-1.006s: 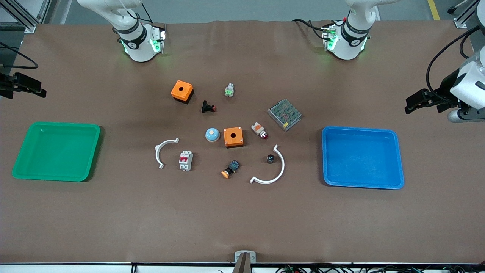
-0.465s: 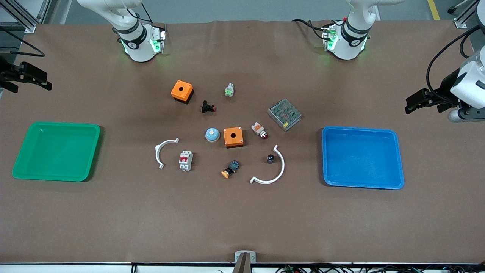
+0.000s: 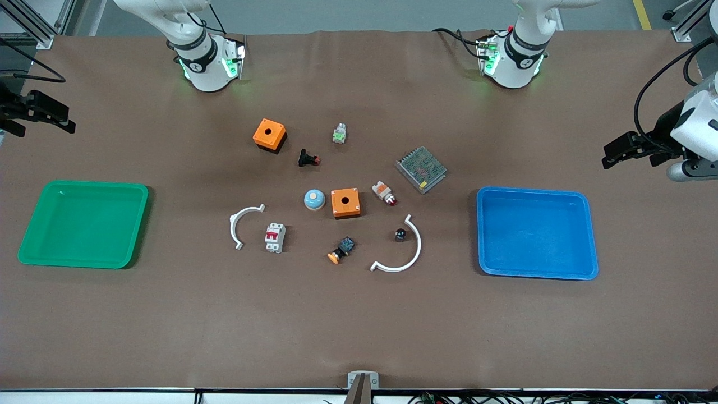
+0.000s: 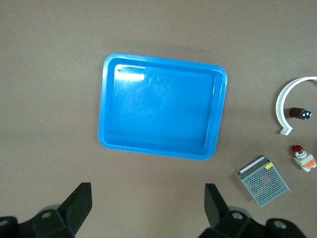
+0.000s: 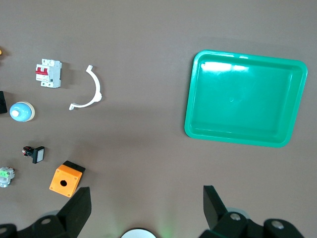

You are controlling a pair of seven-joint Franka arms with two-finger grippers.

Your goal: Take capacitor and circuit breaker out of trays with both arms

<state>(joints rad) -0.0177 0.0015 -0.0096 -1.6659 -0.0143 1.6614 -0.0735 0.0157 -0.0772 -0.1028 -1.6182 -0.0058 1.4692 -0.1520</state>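
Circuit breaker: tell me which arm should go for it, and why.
Right. The circuit breaker lies on the table toward the right arm's end, nearer the green tray. The open right gripper hovers at that end; the open left gripper is by the blue tray.

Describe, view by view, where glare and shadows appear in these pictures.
Front view: soft shadow edges the green tray and the blue tray; green lights glow at both arm bases. Left wrist view: a white glare streak sits on the blue tray's floor near one corner. Right wrist view: bright glare patches line the green tray's floor along one wall; a green glow shows at the picture's lower edge.
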